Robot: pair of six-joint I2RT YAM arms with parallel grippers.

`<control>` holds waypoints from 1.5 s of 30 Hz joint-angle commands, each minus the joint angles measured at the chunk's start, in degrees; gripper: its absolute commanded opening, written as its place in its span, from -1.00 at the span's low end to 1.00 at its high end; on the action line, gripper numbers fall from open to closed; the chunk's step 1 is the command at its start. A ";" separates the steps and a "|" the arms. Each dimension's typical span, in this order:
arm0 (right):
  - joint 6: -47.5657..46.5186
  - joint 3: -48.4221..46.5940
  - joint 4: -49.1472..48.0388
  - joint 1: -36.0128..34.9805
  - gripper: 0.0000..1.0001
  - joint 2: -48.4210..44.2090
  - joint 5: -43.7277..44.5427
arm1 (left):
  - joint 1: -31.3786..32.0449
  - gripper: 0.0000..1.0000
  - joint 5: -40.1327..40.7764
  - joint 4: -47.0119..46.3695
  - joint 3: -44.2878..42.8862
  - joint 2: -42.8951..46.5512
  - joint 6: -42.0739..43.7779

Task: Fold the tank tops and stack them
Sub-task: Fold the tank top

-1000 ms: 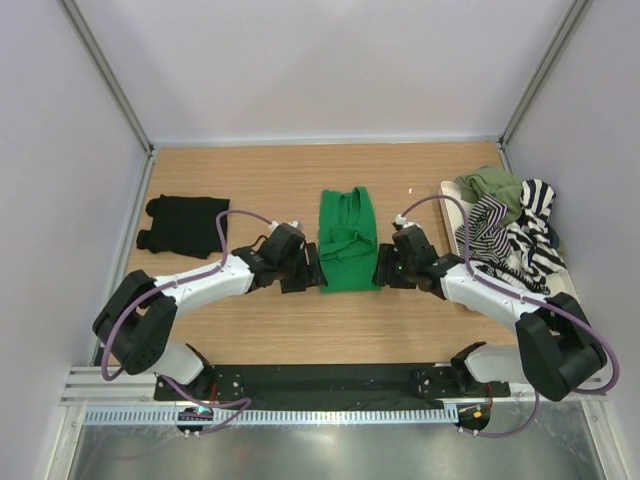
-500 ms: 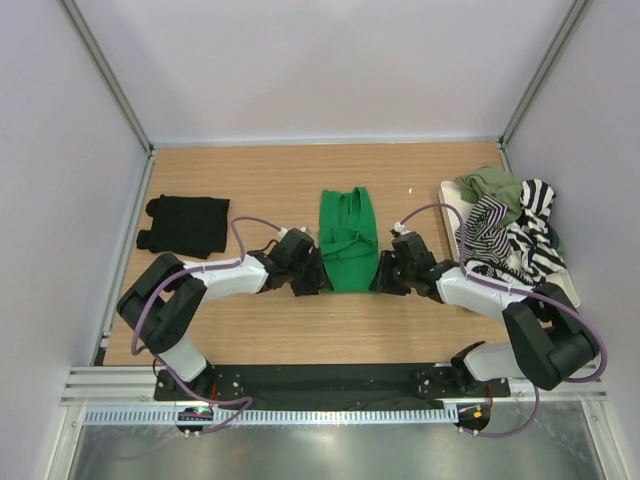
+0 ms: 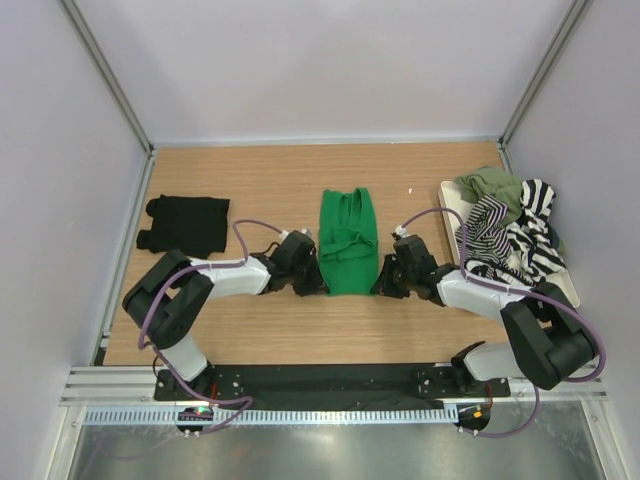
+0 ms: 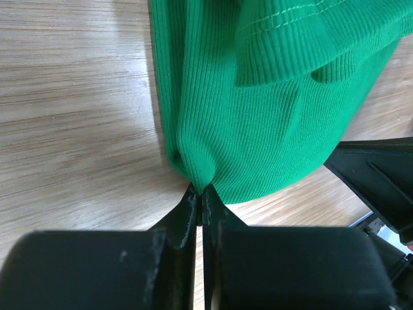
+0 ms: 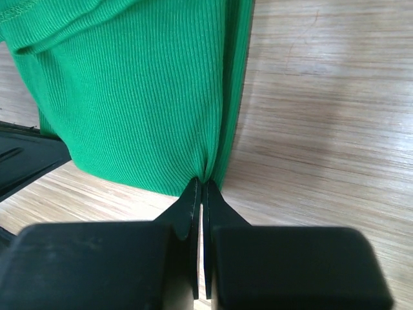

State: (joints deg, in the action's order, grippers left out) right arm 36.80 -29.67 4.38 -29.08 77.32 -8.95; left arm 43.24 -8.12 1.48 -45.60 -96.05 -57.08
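- Left jaws are pinched shut on the near left corner of the green tank top (image 4: 258, 123); right jaws grip its near right corner.
- It is ribbed knit, lying as a narrow lengthwise strip mid-counter (image 3: 270, 180).
- Farther left, the black tank top (image 3: 185, 224) lies folded; at right, the striped tank top (image 3: 525, 235) and olive tank top (image 3: 490, 184) are heaped on a white tray (image 3: 449, 195).

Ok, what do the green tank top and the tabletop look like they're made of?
The bright green tank top: soft ribbed knit, probably cotton jersey; fine ribs, stitched hem, puckering where pinched. The tabletop: matte light wood or wood-look laminate; grain streaks show.
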 commanded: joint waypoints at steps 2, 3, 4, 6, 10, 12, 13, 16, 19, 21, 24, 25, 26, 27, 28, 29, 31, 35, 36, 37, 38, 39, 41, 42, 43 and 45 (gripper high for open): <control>-1.55 -3.27 3.34 0.08 -0.98 -0.33 1.65 | 0.26 -1.00 1.87 2.81 -1.49 1.21 1.17; -1.81 -4.68 5.44 0.08 -0.98 -0.24 2.61 | 0.17 -1.00 2.66 4.14 -2.72 1.48 1.79; -2.16 -6.35 6.77 0.16 -0.98 0.46 2.80 | 0.00 -1.00 2.76 5.63 -4.13 1.74 2.32; -3.57 -12.84 11.06 0.95 -0.98 1.08 2.89 | -1.49 -1.00 2.41 9.50 -9.83 1.83 4.16; -5.42 -27.33 19.07 1.66 -0.98 0.74 4.37 | -2.81 -1.00 4.67 20.65 -20.74 6.90 7.15; -4.90 -27.90 20.48 1.66 -0.97 -1.11 4.64 | -2.73 -1.00 4.96 20.67 -20.32 9.73 6.98; -4.28 -25.55 20.40 1.66 -0.97 -1.90 3.51 | -2.73 -1.00 4.78 20.85 -19.36 10.79 6.81; -1.30 -15.47 16.72 1.40 -0.98 -4.28 -0.62 | -1.24 -1.00 3.82 18.84 -12.16 12.73 5.14; 1.78 -4.92 11.97 -1.32 -0.98 -8.40 -1.16 | 2.27 -1.00 3.55 12.97 -2.58 13.52 1.29; 2.66 -1.63 11.70 -2.47 -0.95 -11.39 -0.81 | 5.44 -1.00 4.42 10.14 3.66 14.31 -0.66; 3.02 1.63 13.62 -3.96 -0.67 -15.77 -0.11 | 9.57 -1.00 6.96 8.81 7.89 15.36 -3.12; 2.93 2.24 14.33 -4.58 -0.49 -17.19 0.07 | 10.45 -0.99 7.59 8.81 8.68 15.80 -3.47; 2.93 2.42 14.95 -4.84 -0.44 -18.42 0.33 | 11.68 -1.00 7.59 8.81 10.43 16.59 -4.43; 2.93 2.25 16.52 -5.11 -0.36 -20.69 0.95 | 12.12 -1.00 9.42 8.81 11.23 17.90 -4.88; 2.41 1.90 17.14 -5.28 -0.31 -21.59 1.04 | 13.00 -1.00 9.53 8.81 12.28 18.61 -4.88; 1.79 1.64 17.67 -5.20 -0.24 -22.21 1.04 | 13.35 -1.00 9.53 8.72 12.73 18.97 -4.97; 0.83 -0.12 19.08 -5.28 -0.10 -22.39 2.79 | 13.62 -0.91 8.91 8.81 13.52 19.58 -4.97; -1.72 -3.46 18.30 -5.20 -0.11 -18.18 3.06 | 14.06 -0.46 9.44 9.33 14.14 22.48 -5.23; -2.08 -4.68 17.86 -5.28 -0.13 -17.21 3.41 | 14.06 -0.40 10.57 10.38 14.14 23.36 -5.24; -2.17 -5.22 17.24 -5.28 -0.15 -15.20 3.94 | 14.06 -0.33 11.10 11.09 14.14 25.45 -5.15; -2.60 -5.74 16.98 -5.28 -0.18 -14.48 4.55 | 14.06 -0.20 11.72 11.88 13.88 26.34 -4.63; -3.13 -6.97 16.54 -5.20 -0.19 -13.61 5.25 | 14.06 -0.16 12.51 13.97 13.70 27.05 -4.45; -3.66 -8.47 16.53 -5.20 -0.19 -10.97 8.32 | 14.06 -0.03 14.27 16.70 12.30 28.90 -3.74; -4.10 -10.39 16.80 -5.11 -0.18 -10.09 8.68 | 13.97 0.00 14.88 18.89 11.34 29.42 -3.04; -4.54 -11.19 16.71 -5.11 -0.15 -9.13 10.95 | 13.89 0.03 15.32 19.70 10.89 30.04 -2.43; -5.15 -13.56 16.27 -4.67 -0.11 -6.23 11.23 | 12.40 0.07 16.03 21.19 9.49 31.01 -0.50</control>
State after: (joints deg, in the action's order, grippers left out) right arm 34.11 -38.20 22.74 -34.02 68.95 -1.87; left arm 56.84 4.40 18.39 -32.88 -66.76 -60.53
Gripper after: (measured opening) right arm 0.440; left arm 0.525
